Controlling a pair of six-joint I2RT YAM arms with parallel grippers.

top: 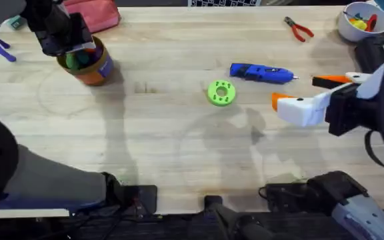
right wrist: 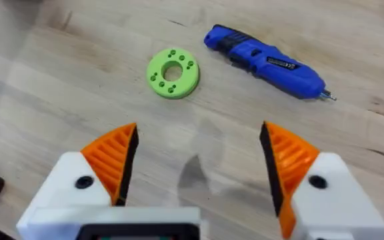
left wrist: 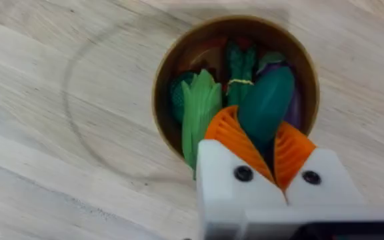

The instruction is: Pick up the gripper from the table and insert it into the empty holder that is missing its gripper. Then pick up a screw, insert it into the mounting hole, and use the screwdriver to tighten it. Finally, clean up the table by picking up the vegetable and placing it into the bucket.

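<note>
Over the bucket (top: 89, 65) at the far left of the tabletop (top: 165, 147), the left pincer (left wrist: 267, 143) hangs with its orange pads closed on the upper end of the vegetable (left wrist: 267, 107). The dark-green piece points down into the bucket mouth, among other toy greens already inside. It is not yet released.

Handling judgement: the vegetable looks smooth, light and rigid. Its rounded skin would likely slip under a tip-only grip. The present hold, near one end with the ribbed pads on either flank, appears adequate for a short drop. A hold nearer mid-length would be more secure.

The right pincer (right wrist: 199, 163) stands wide open and empty above bare wood. Both its orange pads are fitted, with a dark screw head visible in each white mount. The screwdriver (top: 262, 73) lies flat on the tabletop, beyond that pincer. A round green disc (top: 221, 93) lies near it, apart from it. Red-handled pliers (top: 299, 29) and a white bowl (top: 361, 23) sit at the far right.
</note>
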